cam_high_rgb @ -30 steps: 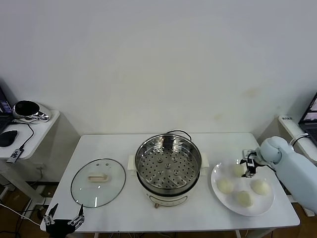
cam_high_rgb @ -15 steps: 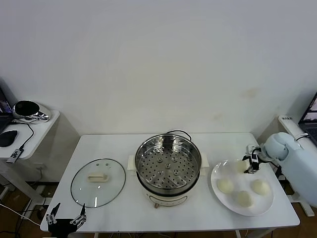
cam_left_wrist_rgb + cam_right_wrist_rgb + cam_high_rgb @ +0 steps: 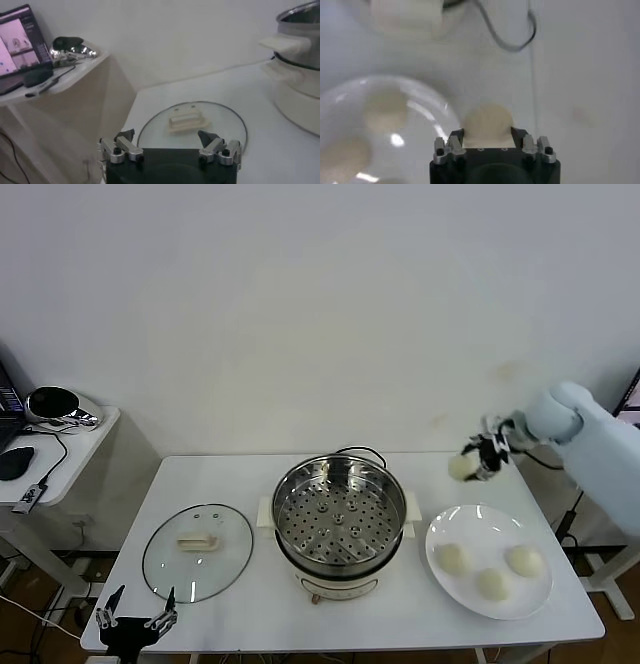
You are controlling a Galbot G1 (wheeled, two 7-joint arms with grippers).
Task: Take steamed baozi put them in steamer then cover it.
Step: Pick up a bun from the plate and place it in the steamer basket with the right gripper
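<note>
My right gripper (image 3: 470, 462) is shut on one pale baozi (image 3: 458, 469), lifted above the table behind the white plate (image 3: 487, 529), to the right of the steamer (image 3: 340, 519). In the right wrist view that baozi (image 3: 487, 122) fills the gap between the fingers of the gripper (image 3: 487, 136). Three more baozi (image 3: 453, 559) (image 3: 491, 584) (image 3: 525, 560) lie on the plate. The steamer's perforated tray holds nothing. The glass cover (image 3: 198, 551) lies flat left of the steamer. My left gripper (image 3: 135, 621) waits open at the table's front left corner, near the cover (image 3: 192, 125).
A black cable (image 3: 510, 40) runs across the table behind the steamer. A side table (image 3: 60, 439) with a laptop and a mouse stands to the left. In the left wrist view the steamer's (image 3: 300, 60) handle juts out beyond the cover.
My right gripper has lifted one baozi off the plate and carried it up and back, a little toward the steamer. Three baozi stay on the plate. The left arm has barely moved.
</note>
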